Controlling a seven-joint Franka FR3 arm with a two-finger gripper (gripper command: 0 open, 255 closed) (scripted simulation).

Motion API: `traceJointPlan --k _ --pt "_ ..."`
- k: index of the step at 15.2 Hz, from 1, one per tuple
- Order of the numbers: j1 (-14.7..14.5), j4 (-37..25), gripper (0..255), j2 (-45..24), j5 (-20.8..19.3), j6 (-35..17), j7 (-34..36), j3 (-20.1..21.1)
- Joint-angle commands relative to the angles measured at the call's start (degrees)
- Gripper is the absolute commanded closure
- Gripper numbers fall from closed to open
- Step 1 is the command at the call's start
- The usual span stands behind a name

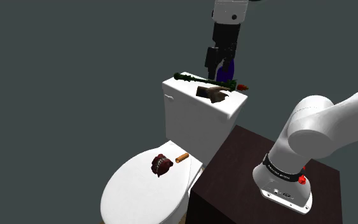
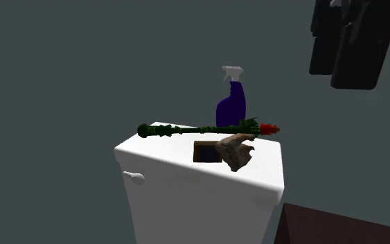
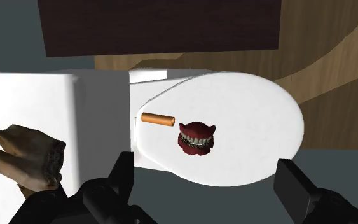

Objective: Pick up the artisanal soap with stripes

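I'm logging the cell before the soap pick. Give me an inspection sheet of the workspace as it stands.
Surface: white toilet tank lid, with a closed toilet lid below it.
Job's things: dark square block on the tank, likely the soap; stripes not discernible.
Clutter: green stick, purple spray bottle and brown crumpled lump on the tank; dentures and orange stub on the toilet lid.
Grippers: gripper open, raised in front of the tank, holding nothing.
Cables: nothing seen.
Surroundings: grey backdrop, wooden floor, dark stand.
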State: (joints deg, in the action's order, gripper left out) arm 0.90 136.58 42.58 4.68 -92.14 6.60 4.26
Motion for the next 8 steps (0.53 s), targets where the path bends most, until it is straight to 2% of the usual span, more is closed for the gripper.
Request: traceJointPlan --k 1,8 --pt "0.0 0.0 0 0.0 0.0 0.0 0.0 0.0" --pt "1.7 5.0 0 -5.1 -5.5 -10.3 -11.4 -6.3"
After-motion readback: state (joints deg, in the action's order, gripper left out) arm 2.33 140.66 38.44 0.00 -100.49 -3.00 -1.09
